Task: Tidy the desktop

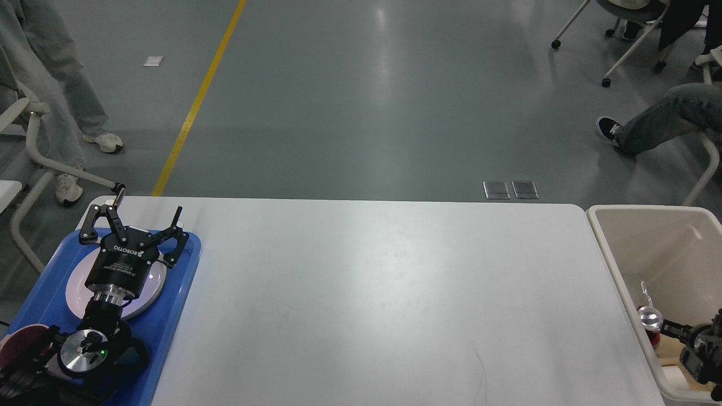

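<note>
Left end effector (148, 210) spread above blue tray (175, 304); right end effector (671, 327) small, dark, state unclear, inside beige bin (606, 242).

White desktop (361, 293) (matte, rounded corners) lies flat.

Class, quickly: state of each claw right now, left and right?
Left claw: open, holding nothing, above the white plate on the blue tray.
Right claw: over the beige bin, too dark and cut off to tell.
</note>
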{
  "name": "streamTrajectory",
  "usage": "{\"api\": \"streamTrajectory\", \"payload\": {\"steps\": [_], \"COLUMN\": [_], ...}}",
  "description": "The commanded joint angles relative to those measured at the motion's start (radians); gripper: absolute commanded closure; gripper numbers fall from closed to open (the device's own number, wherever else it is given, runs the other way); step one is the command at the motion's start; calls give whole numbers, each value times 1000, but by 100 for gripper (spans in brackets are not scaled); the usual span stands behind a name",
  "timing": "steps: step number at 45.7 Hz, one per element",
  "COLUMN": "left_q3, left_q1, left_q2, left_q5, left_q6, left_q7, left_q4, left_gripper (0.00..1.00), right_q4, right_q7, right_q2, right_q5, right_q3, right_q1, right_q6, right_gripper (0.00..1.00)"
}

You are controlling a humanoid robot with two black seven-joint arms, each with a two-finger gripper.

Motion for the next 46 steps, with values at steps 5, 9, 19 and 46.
{"api": "streamTrajectory", "payload": {"steps": [5,9,19,46], "left_q3": [0,0,0,0], "left_q1": [0,0,0,0], "left_q2": [0,0,0,0], "left_q5": [0,0,0,0], "left_q6": [0,0,0,0], "left_q7": [0,0,0,0], "left_q4": [0,0,0,0], "left_gripper": [4,4,4,4], "right_q4": [12,97,272,671], "right_q7": [2,2,3,258], "right_q2": [-64,-101,-109,253], "right_q5": [-1,-1,-4,-458], "right_q3": [643,1080,1956,2553], "right_q1": [22,19,-98,-393], "right_q6": [2,8,15,341], "right_gripper": [0,0,0,0]}}
